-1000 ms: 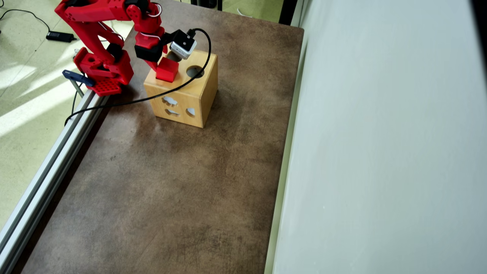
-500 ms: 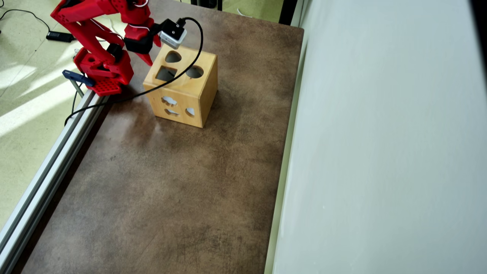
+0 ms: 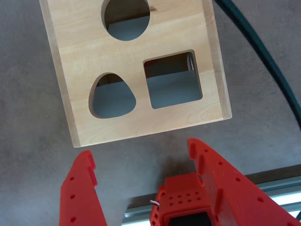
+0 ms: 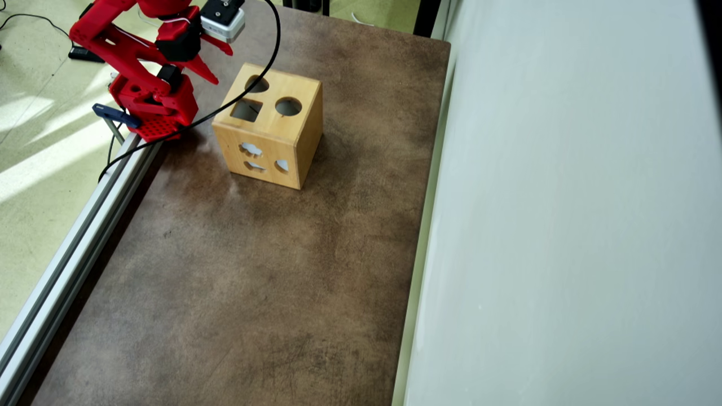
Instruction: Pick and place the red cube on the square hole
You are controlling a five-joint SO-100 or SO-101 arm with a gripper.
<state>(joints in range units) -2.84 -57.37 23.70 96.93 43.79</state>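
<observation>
**Empty gripper clear of the box, cube out of sight**

The red gripper (image 3: 141,153) is spread wide with nothing between its claws, hanging above the table near the arm's base, just off the edge of the wooden box (image 4: 282,138). The square hole (image 3: 172,80) lies open beside a round and a rounded cut-out. The red cube shows in neither view; it has likely dropped inside, which would explain the empty claws standing clear of the box
</observation>
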